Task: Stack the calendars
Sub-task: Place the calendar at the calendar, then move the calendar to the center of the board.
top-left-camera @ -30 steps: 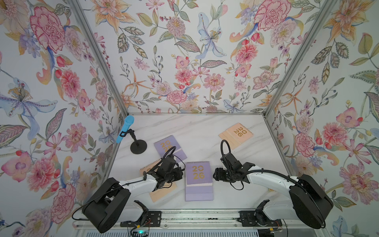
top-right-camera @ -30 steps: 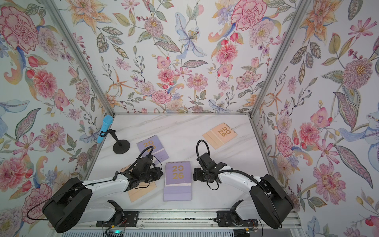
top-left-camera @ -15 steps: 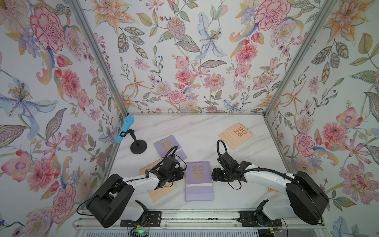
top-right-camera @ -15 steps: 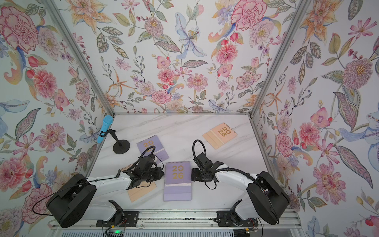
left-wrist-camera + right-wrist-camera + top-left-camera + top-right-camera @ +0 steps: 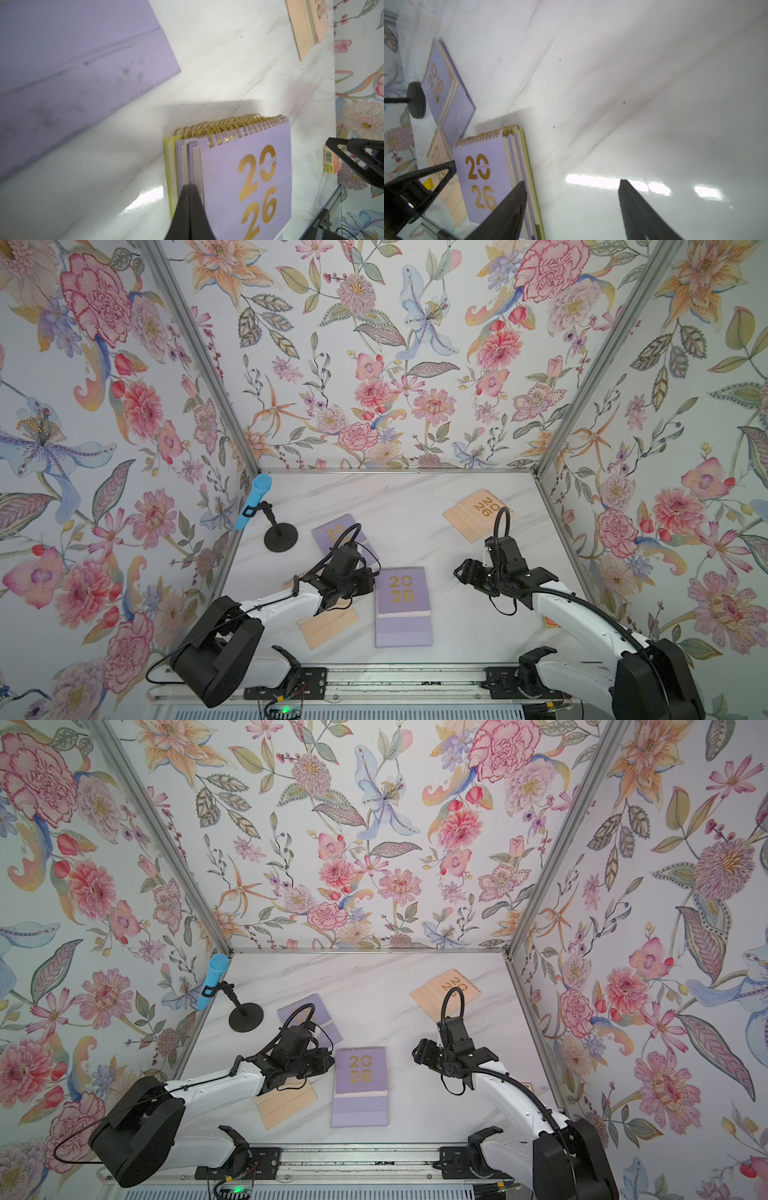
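**A:** The white marble table first. Mid-table, toward the robot-side edge, sits the stack of calendars, with lavender on top, lavender beneath it and the yellow calendar at the bottom.

**B:** Three lie loose! The loose lavender calendar is nearer the left edge. The far peach calendar is by the far right corner, and the near peach calendar lies partly under the left arm.

**A:** The microphone stand is beside the left edge.

**B:** The left end effector is pressed together, holding nothing, right at the stack's left side.

**A:** The right end effector is spread wide and empty, apart from the stack's right side.

**B:** A small orange-red box is at the right edge.
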Motion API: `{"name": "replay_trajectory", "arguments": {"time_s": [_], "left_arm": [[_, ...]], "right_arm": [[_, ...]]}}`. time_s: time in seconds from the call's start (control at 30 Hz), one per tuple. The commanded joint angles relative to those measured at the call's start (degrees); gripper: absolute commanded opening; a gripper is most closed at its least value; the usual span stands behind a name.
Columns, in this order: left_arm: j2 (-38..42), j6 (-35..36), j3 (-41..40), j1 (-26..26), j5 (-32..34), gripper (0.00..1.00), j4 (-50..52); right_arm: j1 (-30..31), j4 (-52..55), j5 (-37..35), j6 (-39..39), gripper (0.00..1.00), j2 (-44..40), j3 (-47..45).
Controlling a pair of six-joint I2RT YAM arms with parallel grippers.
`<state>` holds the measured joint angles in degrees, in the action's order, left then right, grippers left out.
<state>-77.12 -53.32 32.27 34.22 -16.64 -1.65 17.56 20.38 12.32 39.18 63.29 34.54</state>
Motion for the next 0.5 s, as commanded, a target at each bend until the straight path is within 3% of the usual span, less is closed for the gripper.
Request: {"name": "replay_trajectory", "arguments": {"time_s": [0.0,0.2,0.47], "left_arm": [[0.71,3.61,4.10,-1.33,0.07,0.00,3.82],[-3.51,4.45,12.72,-1.30,-1.92,0.00,3.74],[-10.53,2.30,20.81,-1.04,-3.94,0.00,-0.02]], "right_arm": [[-6.88,2.92,2.90,-3.58,0.72,-0.29,2.11],[-19.54,2.83,6.07,-8.76,0.73,10.81,12.99],[-25.18,2.80,7.08,-11.84,0.74,30.61,32.58]]}}
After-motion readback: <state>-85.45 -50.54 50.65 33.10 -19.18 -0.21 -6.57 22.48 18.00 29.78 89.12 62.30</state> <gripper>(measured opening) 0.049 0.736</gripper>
